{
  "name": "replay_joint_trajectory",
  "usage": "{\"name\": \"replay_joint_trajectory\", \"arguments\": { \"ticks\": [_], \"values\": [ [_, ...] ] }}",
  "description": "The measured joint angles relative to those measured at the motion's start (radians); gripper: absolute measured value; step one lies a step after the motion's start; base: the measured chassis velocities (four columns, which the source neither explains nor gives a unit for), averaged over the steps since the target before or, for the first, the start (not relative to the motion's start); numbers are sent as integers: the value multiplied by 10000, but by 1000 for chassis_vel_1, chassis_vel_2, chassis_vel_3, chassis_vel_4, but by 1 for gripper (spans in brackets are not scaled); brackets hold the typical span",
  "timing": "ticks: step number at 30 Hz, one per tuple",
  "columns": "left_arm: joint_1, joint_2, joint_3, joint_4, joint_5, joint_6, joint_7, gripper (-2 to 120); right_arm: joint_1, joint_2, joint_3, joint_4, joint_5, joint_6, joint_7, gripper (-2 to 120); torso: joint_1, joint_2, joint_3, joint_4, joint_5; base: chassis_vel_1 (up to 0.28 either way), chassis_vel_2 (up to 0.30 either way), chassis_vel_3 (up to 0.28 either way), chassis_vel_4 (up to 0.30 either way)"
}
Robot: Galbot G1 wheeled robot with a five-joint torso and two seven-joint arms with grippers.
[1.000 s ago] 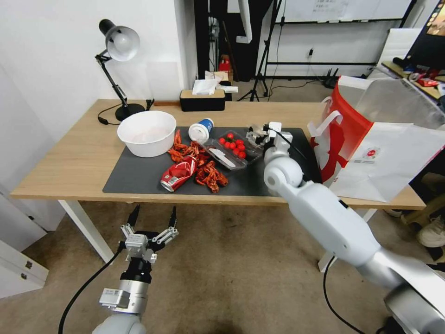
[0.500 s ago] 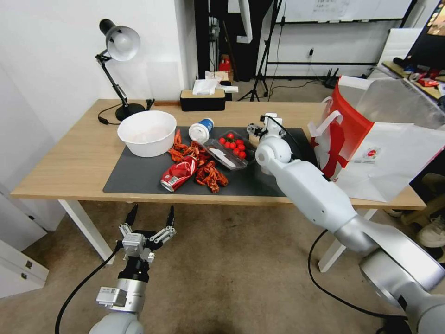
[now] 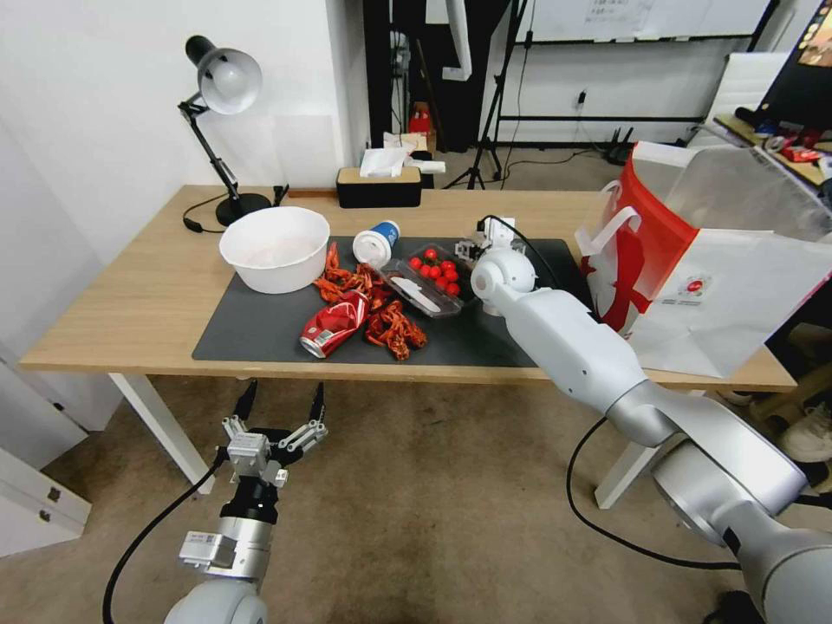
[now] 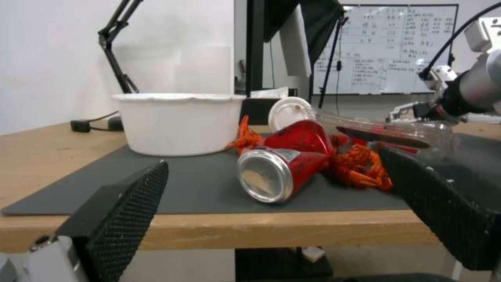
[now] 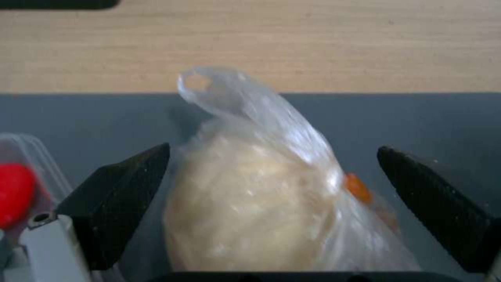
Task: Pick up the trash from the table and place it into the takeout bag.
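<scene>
so far no trash is seen bagged; the first grasp is only being set up.

the right hand (image 5: pixel 271 211) is held spread wide around a clear wrapped bundle (image 5: pixel 261 192) on the mat toward the far edge of the desk (image 3: pixel 130 295), not yet closed on it. the left hand (image 3: pixel 277 407) hangs open below the near edge, empty. left on the mat: white bowl (image 3: pixel 275 248), red can (image 3: pixel 334 323), paper cup (image 3: pixel 376 243), clear tray (image 3: pixel 433 279). the takeout bag (image 3: pixel 693 260) stands at the right end.

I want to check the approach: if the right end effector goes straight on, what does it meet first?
Most likely the clear wrapper, a lump lying between its open fingers on the mat; nothing stands between.
</scene>
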Motion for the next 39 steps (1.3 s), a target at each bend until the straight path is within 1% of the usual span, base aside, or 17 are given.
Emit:
{"name": "replay_joint_trajectory", "arguments": {
  "ticks": [7, 17, 19, 22, 23, 25, 26, 27, 28, 29, 31, 32, 34, 35, 37, 38, 39],
  "values": [
    [38, -49, 7, -44, 52, 6, 0, 100, -16, -20, -24, -139, 8, -236, 49, 100, 0, 0, -1, -1, 0, 0, 0, 0, 0],
    [15, -119, 19, -33, 109, 15, 0, 100, 80, 73, -34, -401, 48, -328, 35, 100, 0, 0, 0, 0, 0, 0, 0, 0, 0],
    [10, -122, 20, -33, 113, 19, -1, 100, 82, 72, -37, -402, 55, -329, 39, 98, 0, 0, 0, 0, 1, 0, 0, 0, 0],
    [-15, -126, 30, -15, 125, 31, -3, 100, 82, 49, -52, -346, 160, -329, 138, 85, 0, 0, 0, 0, 1, 0, 0, 0, 0],
    [-15, -126, 30, -15, 125, 31, -3, 100, 82, 49, -52, -346, 160, -329, 138, 85, 0, 0, 0, 0, 1, 0, 0, 0, 0],
    [-19, -130, 50, -8, 146, 32, -3, 100, 77, -14, -52, -239, 290, -329, 278, 76, 1, 0, 0, 1, 1, 0, 0, 0, 0],
    [-19, -130, 50, -8, 146, 32, -3, 100, 77, -14, -52, -239, 290, -329, 278, 76, 1, 0, 0, 1, 1, 0, 0, 0, 0],
    [-15, -138, 59, -12, 161, 32, -3, 100, 56, -72, -53, -159, 343, -330, 332, 69, 1, 0, 0, 0, 0, 0, 0, 0, 0],
    [-10, -139, 61, -23, 166, 33, -4, 100, 34, -123, -53, -93, 370, -329, 368, 66, 0, 0, 0, 0, 1, 0, 0, 0, 0],
    [-10, -139, 61, -23, 166, 33, -4, 100, 34, -123, -53, -93, 370, -329, 368, 66, 0, 0, 0, 0, 1, 0, 0, 0, 0],
    [9, -131, 59, -62, 171, 32, -5, 100, -38, -267, -52, 135, 465, -329, 495, 54, 0, 0, 0, -1, 0, 0, 0, 0, 0],
    [9, -131, 59, -62, 171, 32, -5, 100, -38, -267, -52, 135, 465, -329, 495, 54, 0, 0, 0, -1, 0, 0, 0, 0, 0],
    [12, -117, 54, -101, 173, 33, -8, 100, -98, -399, -27, 354, 523, -329, 570, 43, 0, 0, 0, 0, 1, 0, 0, 0, 0],
    [12, -117, 54, -101, 173, 33, -8, 100, -98, -399, -27, 354, 523, -329, 570, 43, 0, 0, 0, 0, 1, 0, 0, 0, 0],
    [11, -113, 57, -115, 182, 33, -10, 100, -147, -578, -18, 710, 548, -321, 610, 32, 0, 0, 1, -1, 1, 0, 0, 0, 0],
    [11, -113, 57, -115, 182, 33, -10, 100, -147, -578, -18, 710, 548, -321, 610, 32, 0, 0, 1, -1, 1, 0, 0, 0, 0],
    [11, -115, 67, -117, 196, 32, -11, 100, -169, -671, -18, 913, 548, -315, 645, 26, 0, 0, 0, -1, 2, 0, 0, 0, 0]
  ]
}}
